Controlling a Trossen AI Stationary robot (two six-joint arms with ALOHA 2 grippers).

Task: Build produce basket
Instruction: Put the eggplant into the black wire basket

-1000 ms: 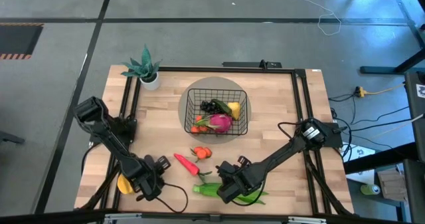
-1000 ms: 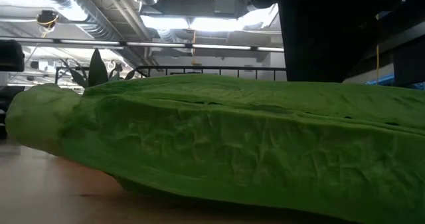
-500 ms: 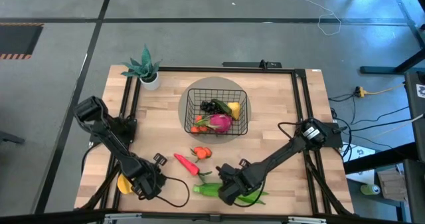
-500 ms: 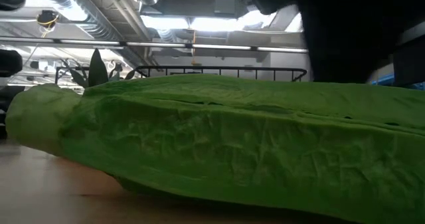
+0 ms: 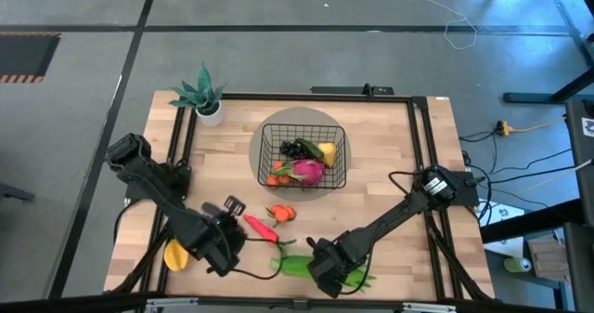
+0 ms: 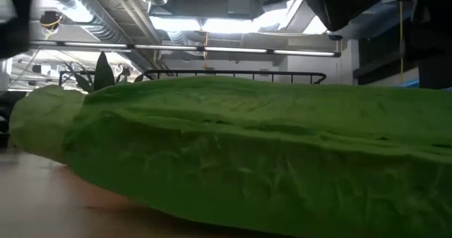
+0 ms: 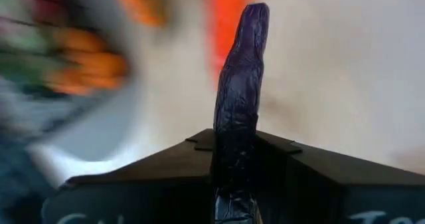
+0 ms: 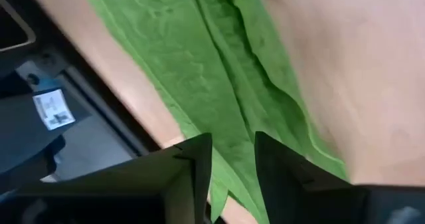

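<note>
The black wire basket [image 5: 302,160] stands at the table's middle with a pink dragon fruit [image 5: 308,172], dark grapes and other produce inside. On the table in front of it lie orange tomatoes [image 5: 281,214], a red pepper [image 5: 260,228] and a yellow mango [image 5: 174,254]. My left gripper [image 5: 227,241] [image 7: 236,184] is shut on a dark purple eggplant [image 7: 242,71] just left of the pepper. My right gripper [image 5: 329,268] [image 8: 232,177] is partly open over the long green leafy bundle [image 5: 311,267] [image 6: 247,160] at the near edge. My left gripper pinches the eggplant between its two fingers at one end [image 7: 234,151]. The eggplant runs along the fingers and sticks out well past their tips. It is clear of the table. My right gripper has nothing between its two fingers, coming at the bundle from above. The fingers lie across the bundle, near its middle. The bundle lies along the table.
A small white pot with a teal plant [image 5: 206,97] stands at the far left corner. A black frame rail [image 5: 181,155] runs round the table top. Bare wood lies to the right of the basket.
My left gripper has swung from beside the mango toward the table's right and far side, up to the red pepper, leaving the mango uncovered. My right gripper has shifted a little toward the near edge, and the leafy bundle has shifted with it.
</note>
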